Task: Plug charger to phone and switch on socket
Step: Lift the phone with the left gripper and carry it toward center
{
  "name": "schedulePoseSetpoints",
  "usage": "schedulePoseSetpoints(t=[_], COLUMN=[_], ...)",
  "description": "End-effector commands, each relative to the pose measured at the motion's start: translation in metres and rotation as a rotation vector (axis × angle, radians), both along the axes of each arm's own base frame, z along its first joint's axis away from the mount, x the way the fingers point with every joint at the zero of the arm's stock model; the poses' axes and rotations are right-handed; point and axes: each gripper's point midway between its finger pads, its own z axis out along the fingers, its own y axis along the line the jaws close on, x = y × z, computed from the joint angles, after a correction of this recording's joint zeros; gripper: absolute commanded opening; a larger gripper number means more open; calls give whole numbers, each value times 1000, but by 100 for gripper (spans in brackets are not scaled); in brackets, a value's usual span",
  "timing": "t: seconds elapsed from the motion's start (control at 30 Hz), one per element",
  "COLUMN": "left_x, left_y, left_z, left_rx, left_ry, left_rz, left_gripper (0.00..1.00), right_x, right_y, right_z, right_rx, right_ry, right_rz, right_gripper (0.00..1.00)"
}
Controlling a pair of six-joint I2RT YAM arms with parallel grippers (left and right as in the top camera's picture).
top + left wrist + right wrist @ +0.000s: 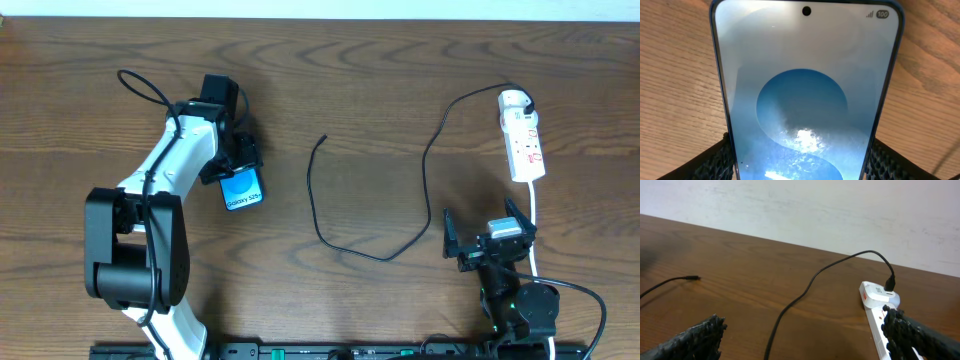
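Left gripper (238, 168) clamps the phone (243, 188) by its side edges left of the desk's (400, 60) centre, and a loose hold could let it twist or slip when the charger (385, 258), its tip lying well apart mid-desk, gets pushed in.

The phone (243, 188) (805, 100) has a lit blue screen facing up. It sits in the tabletop's left half, midway between the far and near edges, held by its long sides in the jaws of the left gripper (238, 170). The socket (524, 145) (879, 330), a white strip, lies near the far right corner. The charger (385, 257) (805, 287), a thin black cable, is plugged in at the socket's far end. It loops across the middle, and its free plug tip (322, 139) (691, 278) lies apart from the phone.
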Motion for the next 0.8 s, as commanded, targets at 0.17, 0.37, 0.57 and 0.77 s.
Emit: schedulePoseSetpoints(t=[0.17,0.37,0.57,0.77], left_x=[-2,-5,-8,-4], left_y=[-30,-41,-51,-47], left_z=[11,14,22,47], left_rx=[-180,-249,-379,-597], left_ry=[6,26,55,63], left_rz=[58,71,91,194], left_gripper=[72,72,66,63], right_x=[0,0,0,0], right_y=[-3,-3,-3,-3], right_z=[-1,-1,-1,-1], right_rx=[-11,-11,-11,-11], right_ry=[-2,-2,-2,-2], right_rz=[-11,-11,-11,-11], right_gripper=[99,99,99,99])
